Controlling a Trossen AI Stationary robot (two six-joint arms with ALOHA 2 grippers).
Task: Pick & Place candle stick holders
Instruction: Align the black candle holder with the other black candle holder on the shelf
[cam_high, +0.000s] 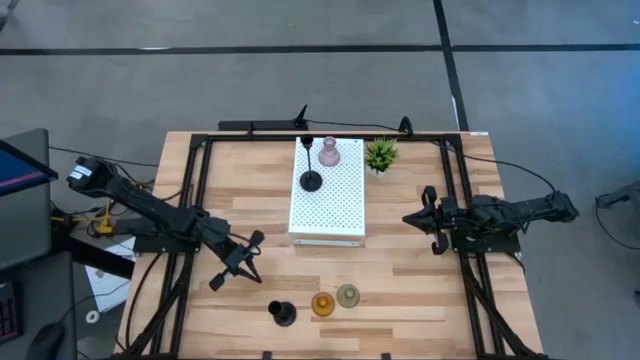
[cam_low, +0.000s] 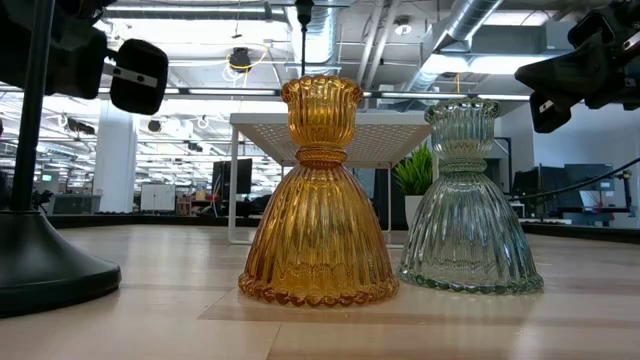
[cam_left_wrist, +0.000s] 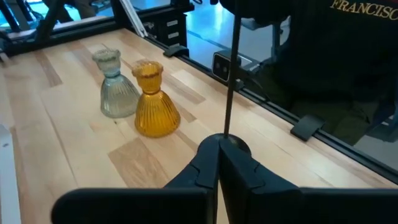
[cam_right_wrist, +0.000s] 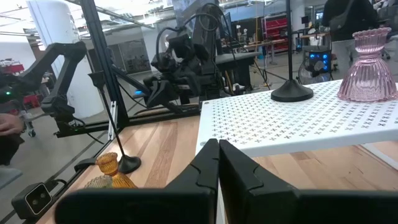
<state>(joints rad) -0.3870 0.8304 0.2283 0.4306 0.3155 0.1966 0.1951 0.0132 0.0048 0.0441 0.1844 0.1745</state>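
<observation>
Left gripper (cam_high: 232, 268): clenched, empty, left of centre | Right gripper (cam_high: 425, 218): clenched, empty, right side | White perforated stand (cam_high: 340, 205): black holder (cam_high: 311, 180), pink holder (cam_high: 329, 153) carried | Near edge: black holder (cam_high: 282, 314), amber holder (cam_high: 322, 304), grey-green holder (cam_high: 347, 295) placed.

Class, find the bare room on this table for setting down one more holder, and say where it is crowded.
Free: the white perforated riser's near half, and bare wood between it and the amber holder. Crowded: the riser's far end, with the pink holder and a black holder.
</observation>
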